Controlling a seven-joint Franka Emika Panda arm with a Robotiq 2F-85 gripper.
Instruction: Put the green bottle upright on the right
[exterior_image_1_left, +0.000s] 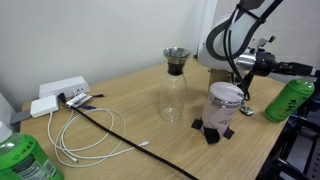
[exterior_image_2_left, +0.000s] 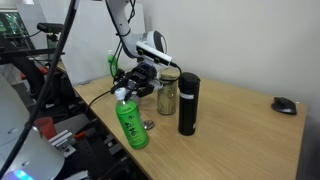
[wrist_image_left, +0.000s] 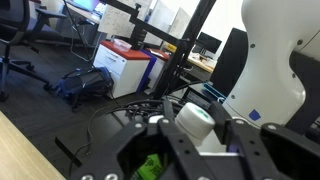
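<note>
The glass carafe (exterior_image_2_left: 168, 95) and the dark tumbler (exterior_image_2_left: 188, 103) stand apart on the desk (exterior_image_2_left: 240, 125). The gap between them holds a tan-lidded jar. Beyond the tumbler I see bare desk up to the mouse (exterior_image_2_left: 285, 104). On the carafe's other side, cables (exterior_image_1_left: 85, 128) and a power strip (exterior_image_1_left: 60, 92) occupy the surface. A large green bottle (exterior_image_1_left: 25, 160) blocks that near corner.

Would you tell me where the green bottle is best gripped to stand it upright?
At the pale cap, from above: the green bottle leans with its cap end up, and the cap is its narrowest part. The gripper is shut on it there.
</note>
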